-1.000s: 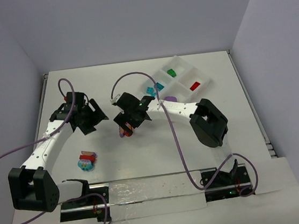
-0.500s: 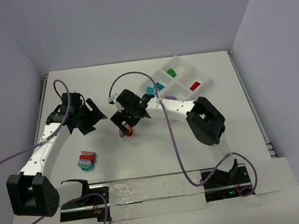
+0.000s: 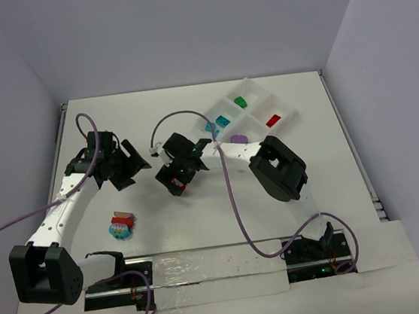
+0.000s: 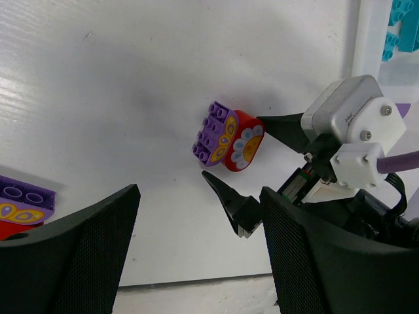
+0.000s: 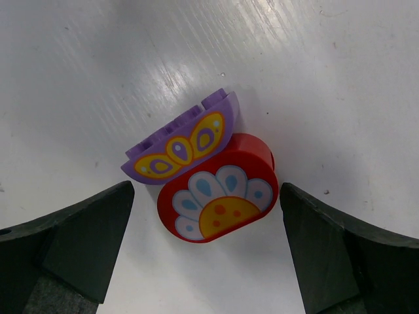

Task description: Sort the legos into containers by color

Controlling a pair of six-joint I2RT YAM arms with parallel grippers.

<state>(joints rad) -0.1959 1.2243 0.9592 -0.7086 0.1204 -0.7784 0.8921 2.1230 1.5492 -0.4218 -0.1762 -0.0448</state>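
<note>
Legos (image 5: 219,199), purple joined to red, are looking light, rigid, slick; right end effector (image 5: 206,252) is straddling their sides, jaws spread wide.

A purple patterned lego (image 5: 180,147) lies touching a red patterned lego (image 5: 219,199).

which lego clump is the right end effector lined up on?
The purple-and-red pair, sitting between the right end effector's open fingers. The other clump, with teal in it, lies apart on the left side.
</note>
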